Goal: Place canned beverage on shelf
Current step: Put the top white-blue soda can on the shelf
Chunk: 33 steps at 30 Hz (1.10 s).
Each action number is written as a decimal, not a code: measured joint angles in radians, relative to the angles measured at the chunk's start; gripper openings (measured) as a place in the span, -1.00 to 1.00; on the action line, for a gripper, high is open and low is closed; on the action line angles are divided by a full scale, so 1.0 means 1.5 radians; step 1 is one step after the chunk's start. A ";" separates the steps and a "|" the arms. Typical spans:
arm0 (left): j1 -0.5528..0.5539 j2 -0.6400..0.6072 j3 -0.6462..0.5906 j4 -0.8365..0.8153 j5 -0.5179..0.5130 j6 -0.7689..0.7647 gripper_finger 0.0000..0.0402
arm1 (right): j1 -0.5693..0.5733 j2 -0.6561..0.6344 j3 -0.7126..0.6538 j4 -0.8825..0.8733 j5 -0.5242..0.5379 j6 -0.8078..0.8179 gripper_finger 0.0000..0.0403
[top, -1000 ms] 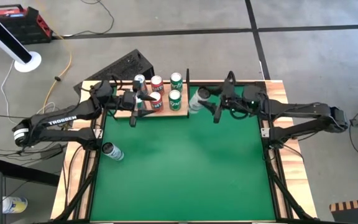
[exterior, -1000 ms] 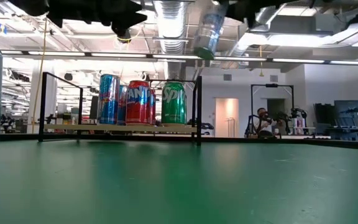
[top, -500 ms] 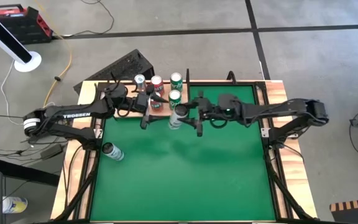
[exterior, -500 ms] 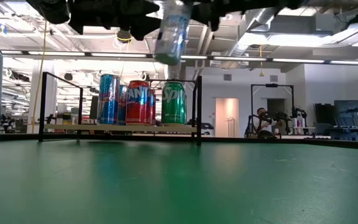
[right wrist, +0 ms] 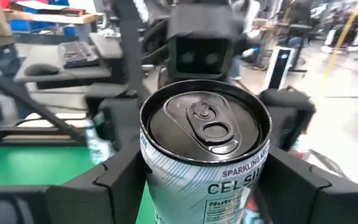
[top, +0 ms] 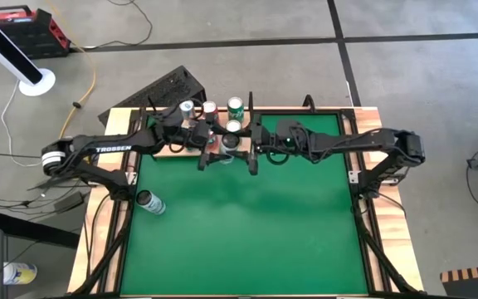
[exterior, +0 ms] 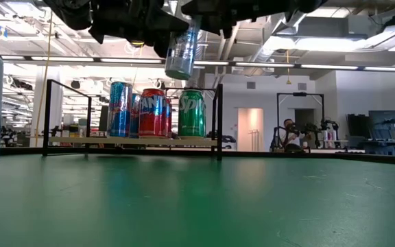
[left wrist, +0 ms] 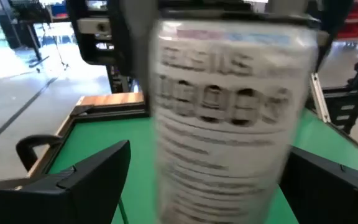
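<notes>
A silver Celsius can (top: 228, 149) hangs high above the green table, just in front of the shelf (exterior: 149, 141). My right gripper (right wrist: 207, 180) reaches in from the table's right and is shut on the can. My left gripper (left wrist: 210, 186) comes from the left and is open. Its fingers (left wrist: 95, 177) stand on either side of the can's body (left wrist: 229, 118), with green table showing between the can and one finger. In the low view the can (exterior: 182, 51) leans a little, its top hidden among the dark grippers. Several cans (exterior: 153, 113) stand on the shelf board. My right gripper pinches the can's side wall just below the top rim (right wrist: 153, 163) between its two fingers (right wrist: 122, 180). The fingers come in level from the table's right. The lid (right wrist: 207, 121) faces my wrist. The can is lifted clear, and its lower end (exterior: 177, 71) hangs below the fingers, slightly tilted.
Red, blue and green cans (top: 232, 126) crowd the shelf, whose black uprights (exterior: 218, 120) rise at its corners. Another silver can (top: 149, 202) stands at the table's left edge. A black slanted box (top: 166, 87) lies beyond the far edge. The near half of the green mat (top: 247, 232) holds nothing.
My right gripper has carried the can toward the table's left and a little down, from beside the shelf's right end to in front of its middle. My left gripper has gone toward the right, up to the can. The can has stayed clear of the table and slightly tilted.
</notes>
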 joint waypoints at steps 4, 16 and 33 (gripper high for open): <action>0.000 0.004 0.007 -0.002 -0.024 0.026 0.80 | -0.011 -0.001 0.002 0.010 0.001 0.002 0.41; 0.000 0.004 0.034 -0.003 -0.065 0.033 0.32 | -0.024 -0.001 0.002 0.017 0.005 0.017 0.42; -0.001 -0.033 0.037 -0.016 -0.093 0.047 0.14 | -0.034 -0.025 0.002 -0.012 0.001 -0.009 0.42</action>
